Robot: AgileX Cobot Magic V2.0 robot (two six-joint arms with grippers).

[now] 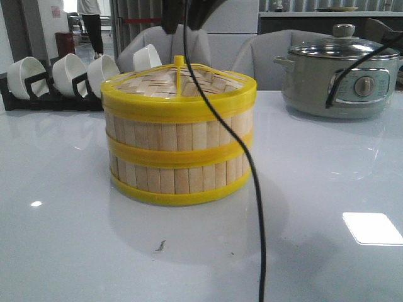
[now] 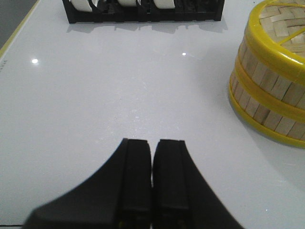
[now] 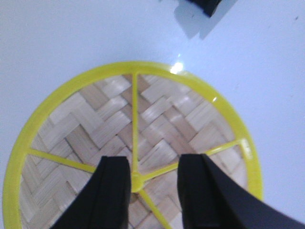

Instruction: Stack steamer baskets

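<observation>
Glossy white tabletop (image 1: pixel 75 251), grey chairs behind it. I log: two round steamer baskets (image 1: pixel 179 154) with pale bamboo-slat walls and yellow rim bands, stacked mid-tabletop, capped by a flat woven-bamboo lid (image 1: pixel 182 82) with a yellow rim and knob. Contents hidden. Grey-green electric pot (image 1: pixel 340 78) with a glass lid, far right. Black rack of white bowls (image 1: pixel 63 78), far left. My left end effector (image 2: pixel 151 157) is clenched, empty, beside the stack. My right end effector (image 3: pixel 153 188) is released, fingers raised above the lid's knob.
</observation>
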